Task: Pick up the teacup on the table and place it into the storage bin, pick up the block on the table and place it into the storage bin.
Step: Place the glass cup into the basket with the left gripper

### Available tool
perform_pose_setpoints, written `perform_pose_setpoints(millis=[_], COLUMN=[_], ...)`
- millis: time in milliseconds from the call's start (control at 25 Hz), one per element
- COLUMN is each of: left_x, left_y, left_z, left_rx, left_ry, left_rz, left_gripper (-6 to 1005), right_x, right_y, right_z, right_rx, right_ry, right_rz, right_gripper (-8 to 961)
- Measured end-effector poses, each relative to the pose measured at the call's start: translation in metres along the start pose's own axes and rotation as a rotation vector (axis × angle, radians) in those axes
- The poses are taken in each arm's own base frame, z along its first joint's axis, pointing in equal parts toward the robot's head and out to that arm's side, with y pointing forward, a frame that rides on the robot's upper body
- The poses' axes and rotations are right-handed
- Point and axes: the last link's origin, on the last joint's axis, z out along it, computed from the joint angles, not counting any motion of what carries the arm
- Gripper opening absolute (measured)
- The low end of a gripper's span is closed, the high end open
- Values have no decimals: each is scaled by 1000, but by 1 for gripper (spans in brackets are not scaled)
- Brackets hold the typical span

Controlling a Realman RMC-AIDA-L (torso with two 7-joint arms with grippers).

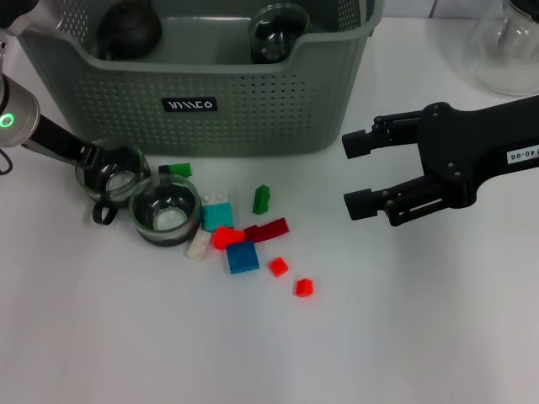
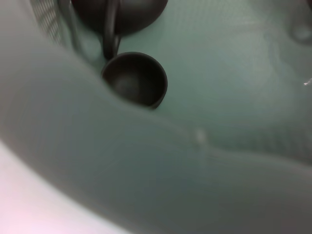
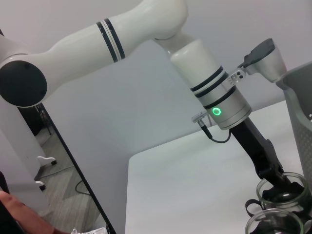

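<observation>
The large grey-green perforated plastic storage bin (image 1: 253,101) stands at the 12 o'clock side of the white surface (image 1: 421,337), its black label facing the robot. Inside it the head view shows a dark rounded teapot-like vessel (image 1: 128,32) at its 10 o'clock corner and a clear glass cup (image 1: 278,32) toward 1 o'clock; the left wrist view shows a small dark cup (image 2: 136,79) lying on the bin floor.

The left claw (image 1: 108,172) is down on the surface just below the bin's front wall, at about 9 o'clock of the scene, its black fingers clamped on the rim of a clear glass teacup with a dark handle (image 1: 114,177). A second clear glass teacup (image 1: 166,210) touches it on its 4 o'clock side.

From that second cup, toward 3 to 4 o'clock, lies a cluster of small plastic blocks: a teal block (image 1: 217,214), a blue square block (image 1: 242,257), a dark red flat block (image 1: 271,229), a green block (image 1: 262,199) and two small red blocks (image 1: 290,278).

The right claw (image 1: 358,175) hovers at 3 o'clock, jaws spread wide and holding nothing, well apart from the blocks, which lie toward its 8 o'clock. A clear glass flask (image 1: 505,50) stands at 2 o'clock.
</observation>
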Motion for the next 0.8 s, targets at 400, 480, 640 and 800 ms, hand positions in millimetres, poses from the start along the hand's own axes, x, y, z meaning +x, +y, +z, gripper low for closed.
perform_pose_setpoints(millis=[400, 480, 640, 800], left_x=[-17, -25, -37, -38], left_y=[-12, -13, -9, 2], left_z=[-29, -42, -72, -102], left_rx=[25, 24, -53, -238], left_ry=[7, 13, 79, 209], left_rz=[-29, -34, -38, -3], left_gripper=[46, 46, 45, 45], right_x=[1, 2, 9, 18], right_y=[0, -1, -6, -14], right_z=[-2, -3, -10, -18], right_rx=[5, 11, 19, 29], right_ry=[4, 8, 22, 55], right_rz=[0, 4, 40, 97], right_gripper=[931, 931, 931, 930])
